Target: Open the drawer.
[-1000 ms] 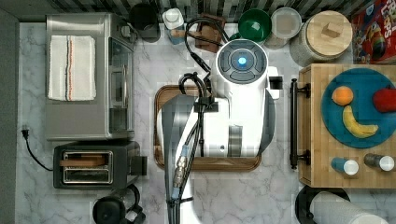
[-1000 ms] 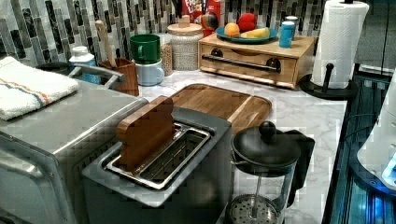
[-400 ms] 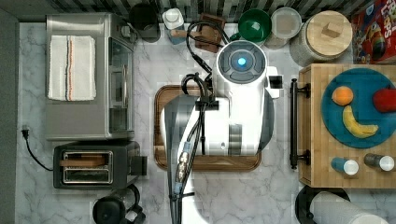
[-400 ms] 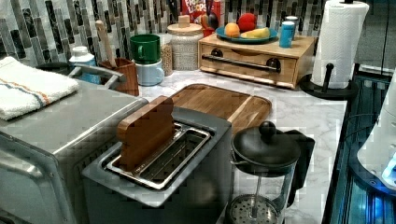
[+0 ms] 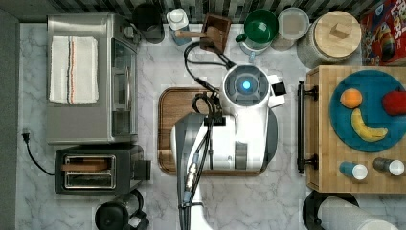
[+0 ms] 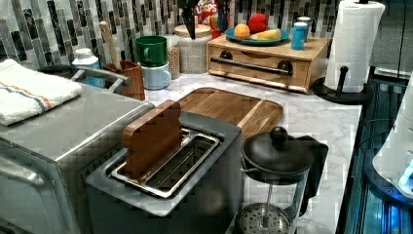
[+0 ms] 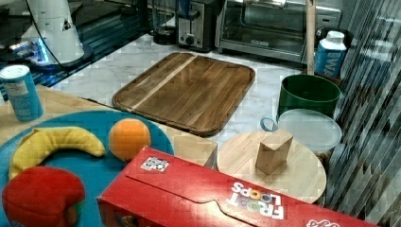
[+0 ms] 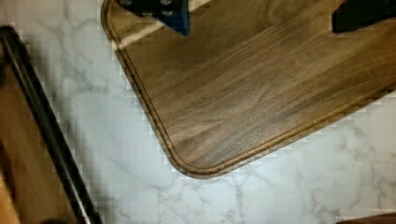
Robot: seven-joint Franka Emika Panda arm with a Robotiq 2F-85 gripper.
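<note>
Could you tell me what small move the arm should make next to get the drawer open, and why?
Probably a short travel toward the drawer, then down to its black bar handle. The drawer front sits flush, so it looks shut. In the wrist view the end effector hangs open over the cutting board's corner, with bare marble between that corner and the handle, so nothing is grasped yet.

cutting board (image 8: 261, 88) corner on marble | drawer handle (image 8: 46, 135) beside | jaws apart
</note>
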